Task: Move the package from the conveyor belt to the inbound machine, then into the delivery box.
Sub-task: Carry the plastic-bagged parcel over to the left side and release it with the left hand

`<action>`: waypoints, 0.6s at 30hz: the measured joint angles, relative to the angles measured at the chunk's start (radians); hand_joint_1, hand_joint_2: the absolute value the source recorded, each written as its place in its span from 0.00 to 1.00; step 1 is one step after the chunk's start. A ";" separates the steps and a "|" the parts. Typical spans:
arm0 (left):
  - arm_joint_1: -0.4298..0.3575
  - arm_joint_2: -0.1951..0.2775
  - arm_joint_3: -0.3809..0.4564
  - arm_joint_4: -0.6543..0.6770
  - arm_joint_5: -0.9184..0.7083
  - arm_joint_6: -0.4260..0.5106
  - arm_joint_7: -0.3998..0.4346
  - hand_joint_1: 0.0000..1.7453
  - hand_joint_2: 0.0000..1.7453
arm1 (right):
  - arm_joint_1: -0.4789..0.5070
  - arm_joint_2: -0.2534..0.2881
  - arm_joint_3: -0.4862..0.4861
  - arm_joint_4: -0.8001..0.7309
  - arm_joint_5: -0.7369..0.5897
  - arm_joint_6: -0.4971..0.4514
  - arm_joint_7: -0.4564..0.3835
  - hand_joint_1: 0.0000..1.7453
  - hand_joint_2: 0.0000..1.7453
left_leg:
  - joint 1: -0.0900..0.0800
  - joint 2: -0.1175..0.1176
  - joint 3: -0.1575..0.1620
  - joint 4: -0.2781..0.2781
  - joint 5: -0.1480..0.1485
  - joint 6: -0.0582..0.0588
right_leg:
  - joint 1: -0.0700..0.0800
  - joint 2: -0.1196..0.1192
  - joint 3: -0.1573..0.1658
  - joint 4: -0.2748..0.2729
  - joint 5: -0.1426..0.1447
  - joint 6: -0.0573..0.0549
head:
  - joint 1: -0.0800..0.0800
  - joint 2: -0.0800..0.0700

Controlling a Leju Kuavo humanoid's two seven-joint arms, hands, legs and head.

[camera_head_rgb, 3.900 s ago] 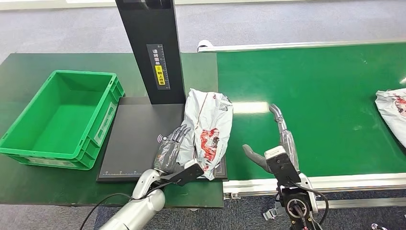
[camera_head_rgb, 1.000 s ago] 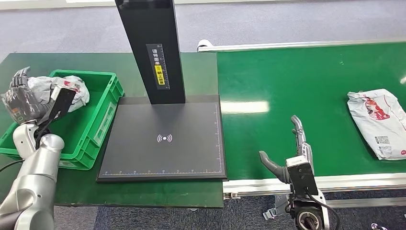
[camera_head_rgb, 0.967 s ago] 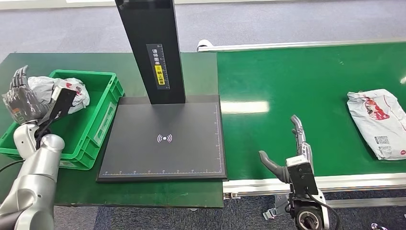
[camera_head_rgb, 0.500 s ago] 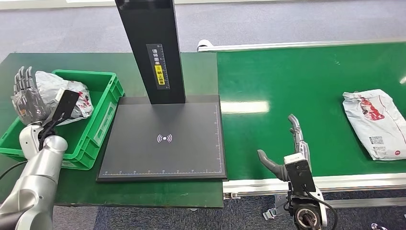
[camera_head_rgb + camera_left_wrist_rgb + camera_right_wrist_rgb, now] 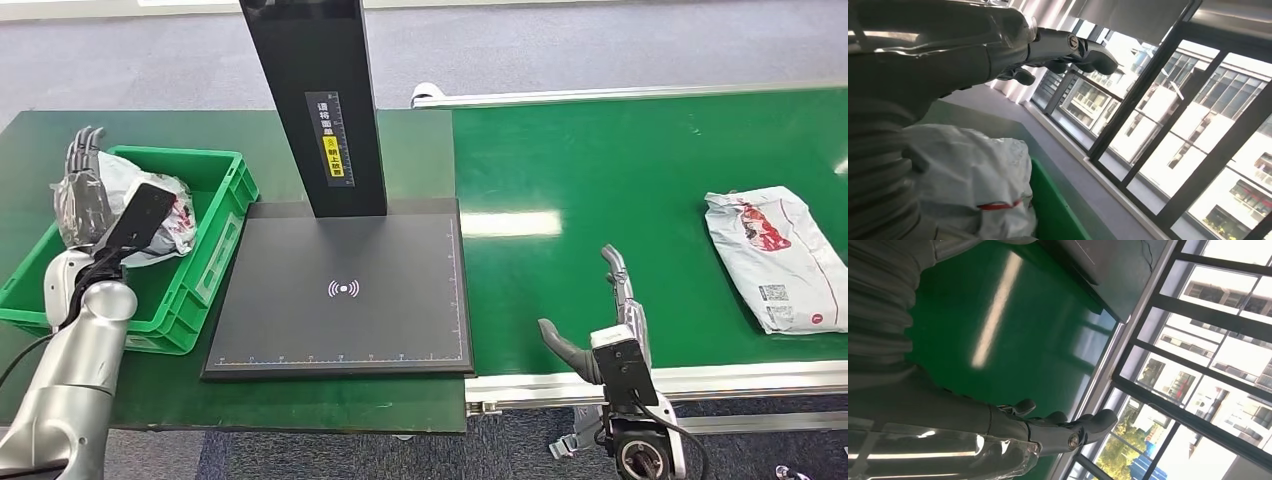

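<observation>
1. Left hand (image 5: 82, 190): raised over the far left corner of the green delivery box (image 5: 215, 262), fingers spread and pointing up. In the left wrist view the fingers (image 5: 1068, 50) stand clear of the bag, so it appears to hold nothing.

2. Package in box (image 5: 165, 215): white-grey plastic mailer with red print, crumpled, lying against the box's far left inner wall, just beside and partly behind the left hand and forearm. Whether palm and bag touch cannot be told. This item looks to have finished its route.

3. Inbound machine (image 5: 340, 290): black flat pad with a scan mark at its centre and a black upright column at its far edge; nothing lies on the pad. It sits between the box and the belt, its right edge against the belt's left end.

4. Right hand (image 5: 600, 320): at the near edge of the conveyor belt (image 5: 620, 180), fingers extended and apart, thumb out to the side, holding nothing.

5. Second package (image 5: 770, 258): white mailer with red print and a label, flat near the right end of the belt. It lies to the right of the right hand, well apart, a little farther across the belt. Its long axis runs from the belt's far side toward the near edge, slightly slanted.

6. Judgement: the right hand is far the nearer; the left is well apart, across the pad.
</observation>
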 joint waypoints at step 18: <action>0.162 0.044 0.017 -0.232 0.466 -0.555 0.010 0.00 1.00 | 0.070 -0.002 -0.040 -0.053 0.034 0.000 0.017 0.00 1.00 | 0.000 0.001 0.000 0.000 0.000 0.000 | 0.000 0.000 -0.001 0.000 0.000 0.000 | 0.000 0.000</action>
